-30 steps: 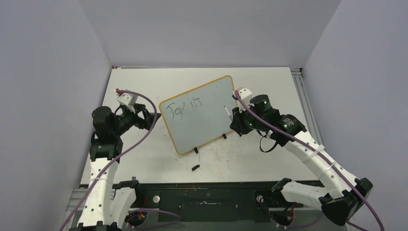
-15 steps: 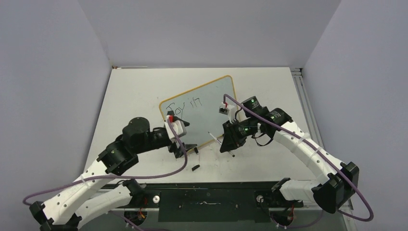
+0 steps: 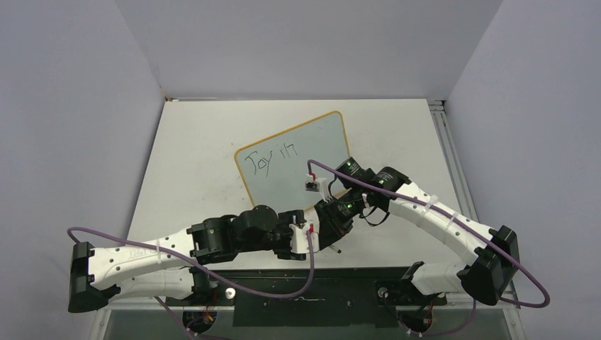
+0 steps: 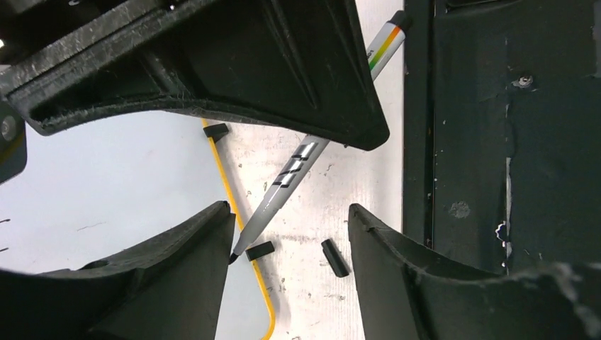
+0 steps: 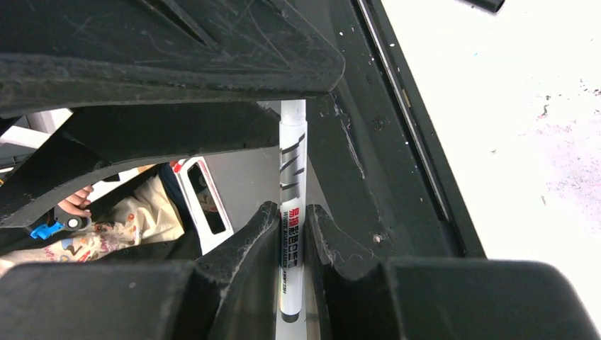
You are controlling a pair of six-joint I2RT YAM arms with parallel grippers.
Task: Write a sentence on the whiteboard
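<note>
The whiteboard (image 3: pixel 294 170) stands tilted on the table with its yellow frame (image 4: pixel 230 188) and black clip feet (image 4: pixel 259 250). Of the sentence, only "Joy in" (image 3: pixel 269 160) shows on it. My right gripper (image 5: pixel 292 212) is shut on a white marker (image 5: pixel 293 248), in front of the middle of the board's near edge. In the left wrist view the marker (image 4: pixel 294 168) slants down, its black tip close to the frame. My left gripper (image 4: pixel 290 212) is open just beneath it, fingers on either side of the tip, gripping nothing.
A small black cap (image 4: pixel 334 257) lies on the scuffed tabletop between my left fingers (image 4: pixel 397 269). The black base rail (image 4: pixel 496 142) runs along the table's near edge, right beside both grippers. Grey walls enclose the table on three sides.
My left arm swung from the board's left side across to in front of the middle of its near edge, its jaws narrowing. The right gripper carried the marker down from the board's right edge to the front.
</note>
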